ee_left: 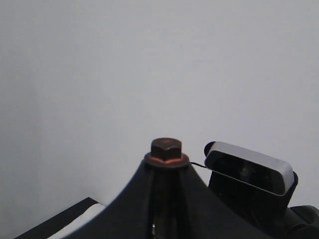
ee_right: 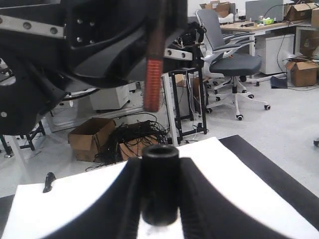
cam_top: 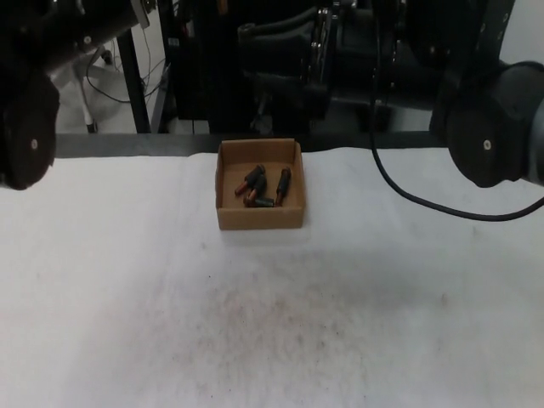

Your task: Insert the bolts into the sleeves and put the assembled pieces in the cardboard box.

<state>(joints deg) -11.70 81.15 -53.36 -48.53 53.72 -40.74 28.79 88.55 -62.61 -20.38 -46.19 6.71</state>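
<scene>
Right wrist view has the action: the right gripper (ee_right: 160, 204) is clamped around a black sleeve (ee_right: 159, 184), held upright with its open mouth facing up, and the coppery threaded bolt (ee_right: 152, 74) hangs over it, tip down, close to the mouth but not yet in. The tip looks a shade off-centre from the bore, though it's hard to call exactly. Over on the left wrist view, the left gripper (ee_left: 167, 172) is closed tight on that bolt, with the hex head (ee_left: 166, 148) poking out just past the fingertips. Both pieces are up in the air between the two arms. Down on the bench (cam_top: 255, 323), the cardboard box (cam_top: 259, 217) sits at the far centre with a handful of assembled pieces (cam_top: 259, 189) lying loose inside it. Here's the danger: if that tip comes down off-line, it catches the sleeve's rim instead of the bore, and the push could tilt the sleeve in its grip or cock the bolt sideways. A bolt entering at an angle could jam partway. And if either piece slips free up here, it drops to the bench and may roll well clear of the box.
</scene>
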